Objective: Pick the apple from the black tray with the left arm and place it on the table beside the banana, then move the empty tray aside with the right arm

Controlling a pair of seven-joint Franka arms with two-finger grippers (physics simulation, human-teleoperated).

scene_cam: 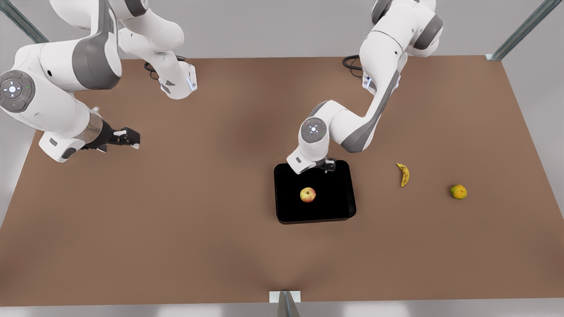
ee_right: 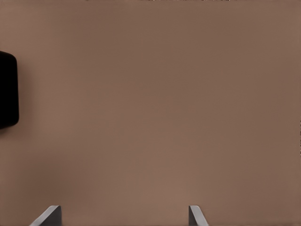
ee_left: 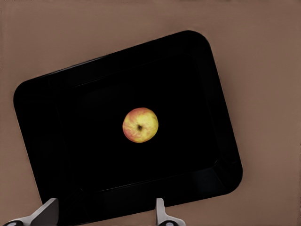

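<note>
Your left gripper [scene_cam: 327, 167] hovered spread above the black tray [scene_cam: 339, 207] at frame centre, the apple [scene_cam: 308, 194] lying inside it. Your right gripper [scene_cam: 130, 137] waited spread at the frame's left over the table [scene_cam: 176, 220].

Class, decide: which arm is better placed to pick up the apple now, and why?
Left. The left gripper, open, hangs over the black tray near the apple. The right gripper, open, waits far off over bare table.
</note>
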